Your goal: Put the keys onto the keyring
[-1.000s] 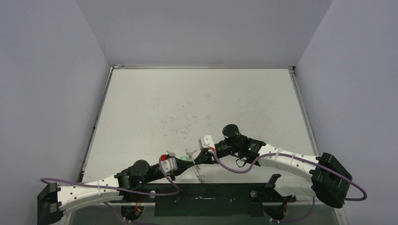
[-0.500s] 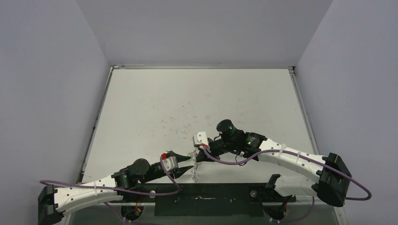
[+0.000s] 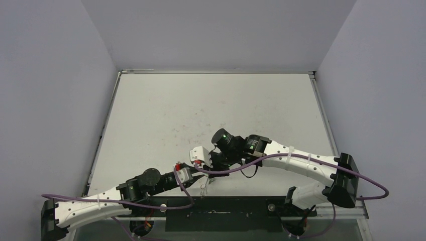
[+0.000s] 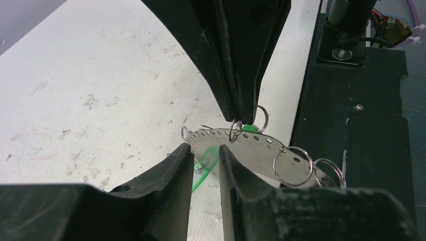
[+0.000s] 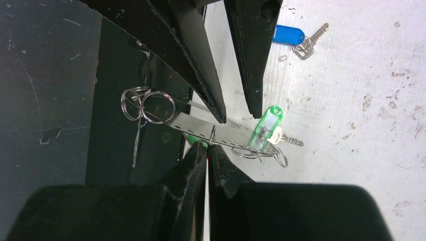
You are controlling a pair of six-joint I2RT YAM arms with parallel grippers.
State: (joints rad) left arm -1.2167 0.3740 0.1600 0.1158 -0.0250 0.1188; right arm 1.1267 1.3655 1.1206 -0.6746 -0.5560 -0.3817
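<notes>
At the near edge of the table, the right gripper [image 5: 207,148] is clenched on the holed edge of the keyring [image 4: 241,150]. The keyring shows here as a flat, curved silvery plate with a row of small holes. A small ring and a scrap of green plastic sit right at the pinched fingertips. Which of these the fingertips actually bite cannot be told.

The left gripper [image 4: 205,149] faces it from the opposite side, released. Its fingers stand apart on either side of the plate's end and do not clearly touch it.

Two larger split rings [image 4: 294,165] hang from the plate's other end, over the black base plate [image 4: 371,125] that carries the arms.

A green key [image 5: 267,125] lies on the table just beyond the plate, which has rings attached at that end. A blue key [image 5: 289,34] lies farther out, well apart.

The white table [image 3: 211,110] is scuffed and speckled. Plain pale grey walls [image 3: 216,30] enclose it on three sides.
</notes>
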